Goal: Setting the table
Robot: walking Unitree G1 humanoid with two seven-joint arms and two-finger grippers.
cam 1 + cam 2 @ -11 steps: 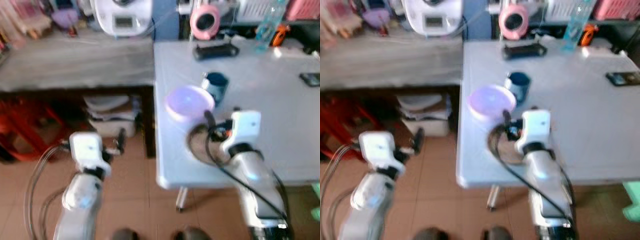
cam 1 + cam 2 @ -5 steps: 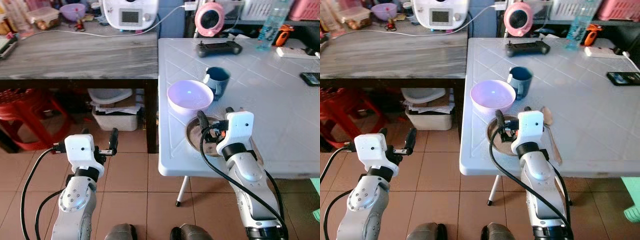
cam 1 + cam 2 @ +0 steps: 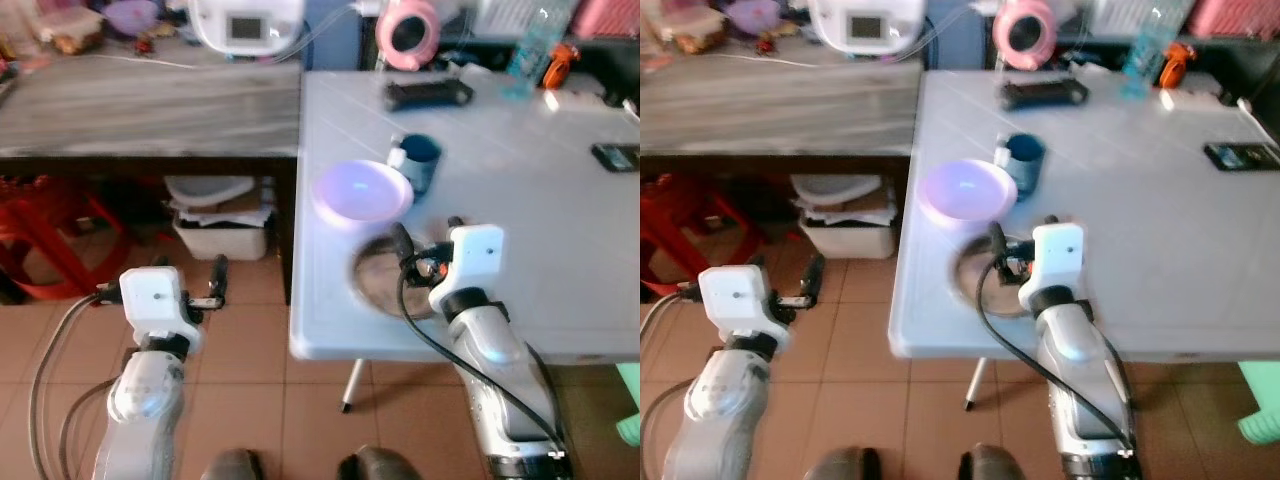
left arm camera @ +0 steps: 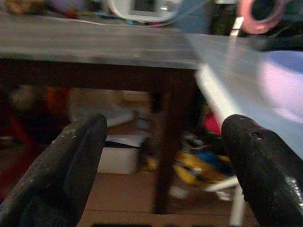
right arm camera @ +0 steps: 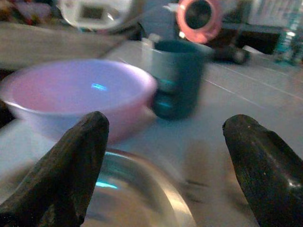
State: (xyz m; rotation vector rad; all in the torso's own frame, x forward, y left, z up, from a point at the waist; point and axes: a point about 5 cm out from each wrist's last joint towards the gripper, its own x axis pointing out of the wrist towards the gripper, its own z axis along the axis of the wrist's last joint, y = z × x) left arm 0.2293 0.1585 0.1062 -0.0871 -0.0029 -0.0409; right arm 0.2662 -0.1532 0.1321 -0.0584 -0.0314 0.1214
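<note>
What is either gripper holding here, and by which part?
Nothing. The right gripper is open over the metal plate; the left gripper is open beside the table.

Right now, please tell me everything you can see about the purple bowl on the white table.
The purple bowl is round, pale lilac and glossy, plastic by its look, with a light spot inside. It stands upright and seems empty, near the white table's left edge. A dark teal mug stands close behind it; whether they touch is unclear. A metal dish lies just in front. The right end effector, open, points toward it without touching.
</note>
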